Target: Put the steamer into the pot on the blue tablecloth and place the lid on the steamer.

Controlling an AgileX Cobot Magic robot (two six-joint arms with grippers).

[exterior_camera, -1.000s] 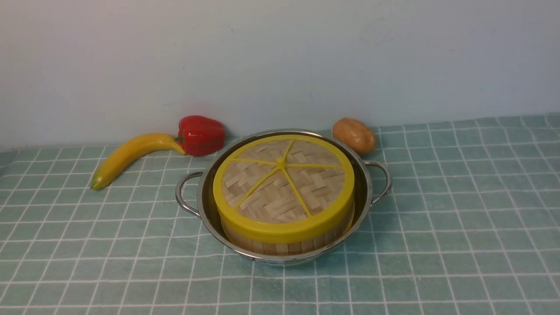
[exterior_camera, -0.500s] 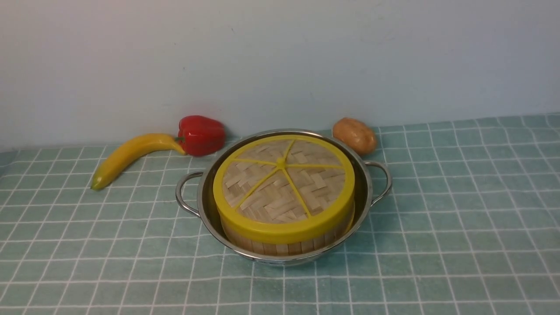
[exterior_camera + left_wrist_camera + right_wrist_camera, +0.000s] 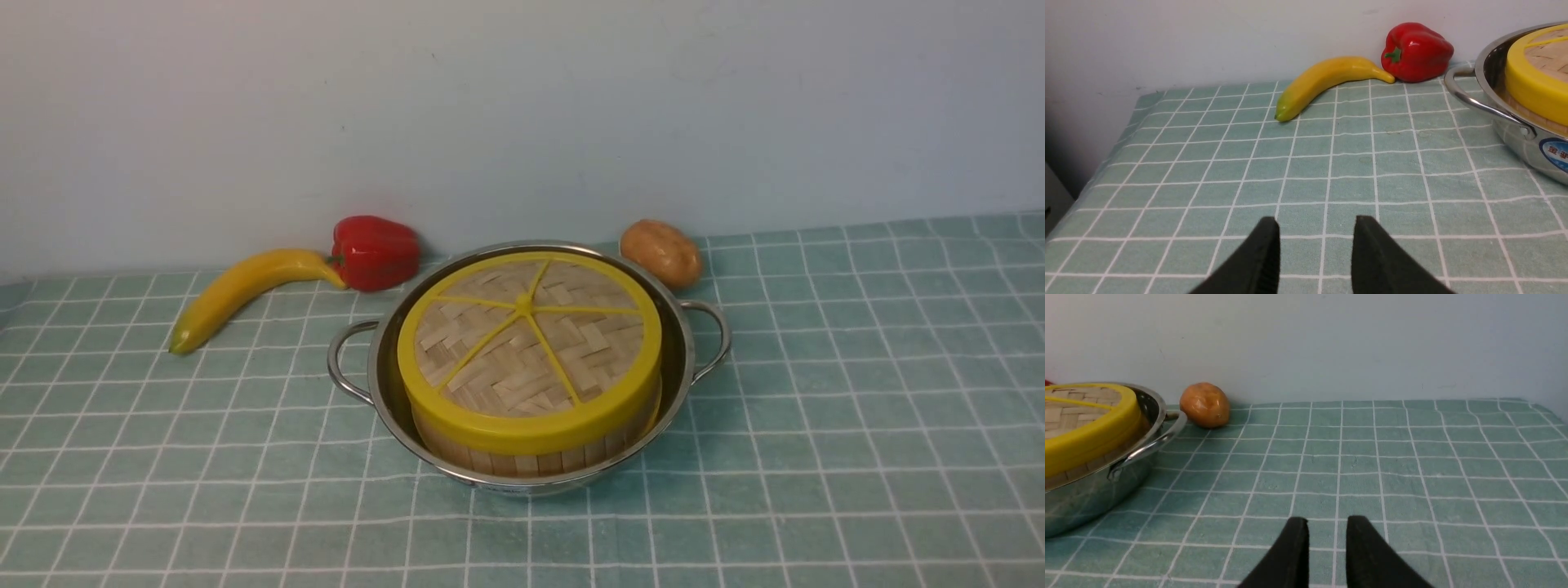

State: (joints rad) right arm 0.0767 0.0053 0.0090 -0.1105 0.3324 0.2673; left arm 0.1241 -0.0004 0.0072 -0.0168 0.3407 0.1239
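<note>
The pot [image 3: 682, 359] stands on the blue tablecloth [image 3: 857, 408], mid-table. The steamer [image 3: 522, 461] sits inside it; only its slatted wall shows and its contents are hidden. The lid [image 3: 526, 339] lies flat on the steamer. Neither gripper shows in the front view. My left gripper [image 3: 1316, 222] is open and empty, low over the cloth, well to the left of the pot [image 3: 1515, 139] and lid [image 3: 1535, 81]. My right gripper [image 3: 1327, 520] is empty, its jaws a narrow gap apart, well to the right of the pot [image 3: 1086, 498] and lid [image 3: 1086, 433].
A banana [image 3: 237, 294] and a red pepper [image 3: 375, 251] lie at the back left by the wall. A potato [image 3: 661, 253] lies just behind the pot's right handle. The cloth's left edge [image 3: 1086, 179] drops off near my left gripper.
</note>
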